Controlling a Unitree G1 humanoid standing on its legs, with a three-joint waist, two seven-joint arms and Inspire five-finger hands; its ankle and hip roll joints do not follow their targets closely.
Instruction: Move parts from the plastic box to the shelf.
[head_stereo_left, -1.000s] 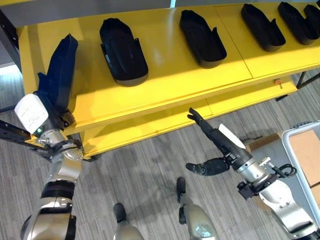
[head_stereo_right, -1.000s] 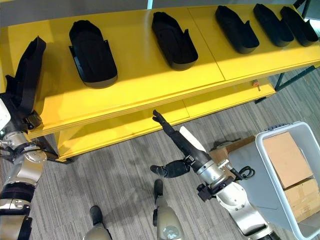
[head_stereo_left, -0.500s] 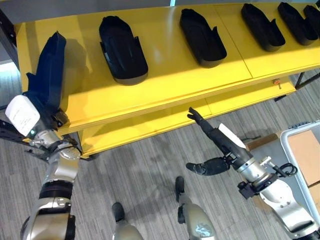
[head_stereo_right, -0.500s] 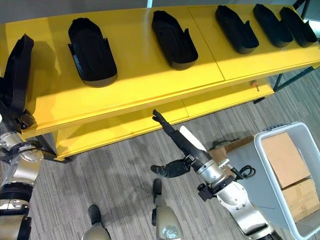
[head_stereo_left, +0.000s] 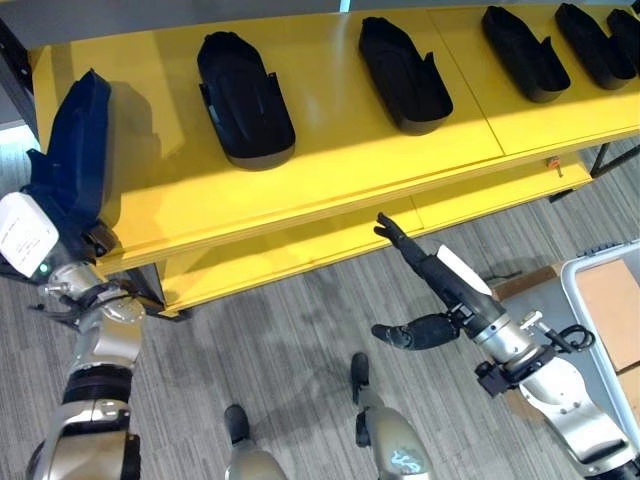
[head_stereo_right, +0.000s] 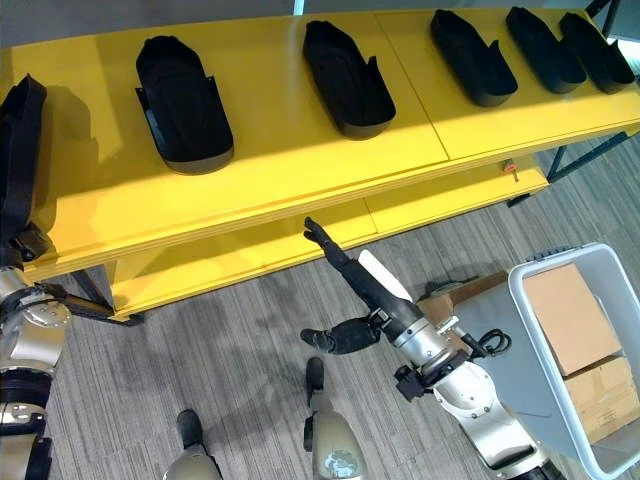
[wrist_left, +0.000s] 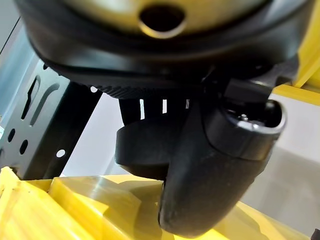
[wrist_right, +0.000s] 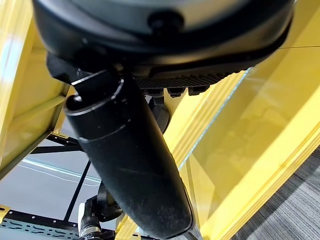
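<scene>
In the left eye view, I see my left hand (head_stereo_left: 75, 235) at the left end of the yellow shelf (head_stereo_left: 340, 150). It is holding up a long dark part (head_stereo_left: 72, 165) that stands tilted over the shelf's left edge. 5 more black parts lie flat in a row on the top board, and the nearest one (head_stereo_left: 245, 100) is well apart from mine. I think the step now is to lay my part down flat on the bare yellow spot beside that one. To do it well, I should tip it down slowly, keep it off the shelf's edge, and only let go when it rests on the board.

My right hand (head_stereo_left: 425, 270) is low, in front of the lower board, with its fingers straight and nothing in it.

In the right eye view, the grey plastic box (head_stereo_right: 530, 330) sits on the floor at my right. It has 2 brown cartons (head_stereo_right: 575, 320) in it.

In the left wrist view, I see the thumb (wrist_left: 220, 170) curled close against a dark shape, with yellow shelf below. So I judge the hand is closed on the part.

In the right wrist view, a straight dark finger (wrist_right: 130, 160) points along the yellow boards and touches nothing.
</scene>
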